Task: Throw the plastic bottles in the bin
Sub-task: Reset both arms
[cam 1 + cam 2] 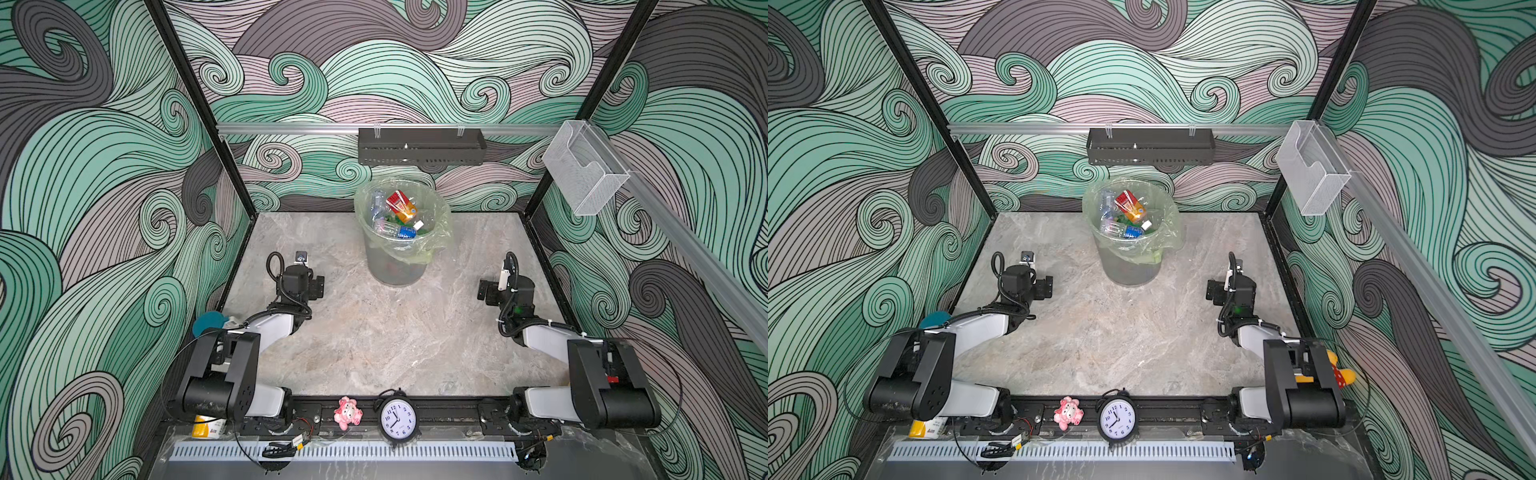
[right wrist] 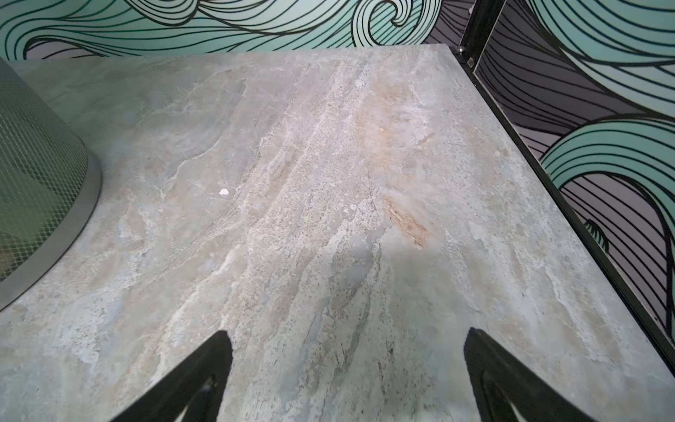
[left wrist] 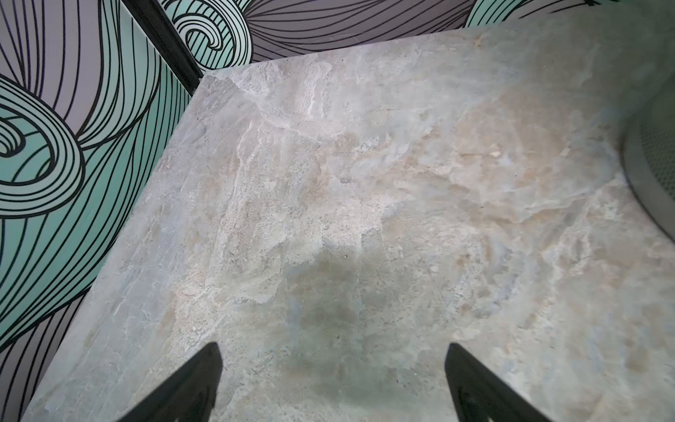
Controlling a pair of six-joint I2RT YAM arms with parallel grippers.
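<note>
Both my grippers hang over bare table, one on each side of the bin. My left gripper (image 3: 333,347) has its jaws spread wide, with nothing between them but the grey stone-patterned table (image 3: 328,182). My right gripper (image 2: 349,332) stands the same, jaws wide apart and empty.

The bin (image 1: 395,270), a grey bucket lined with a pale green bag, stands near the back wall, between my two arms and farther out than either. The plastic bottles (image 1: 392,228) lie heaped inside it: clear ones with blue labels, a red-orange carton (image 1: 401,205) on top, and green showing beneath.

In both top views I find no bottle on the table, so I judge the job done, or as good as done. That would explain the pose: arms set out to the sides, well clear of the bin's mouth, with nothing to carry.

The bottles lie away from my jaws, behind the bin's wall and, I judge, higher than them. Each wrist view catches only the foot of the bin at its edge, near my jaws but not touching. The bag is folded over the rim, which I take to be what holds it open for each drop.
</note>
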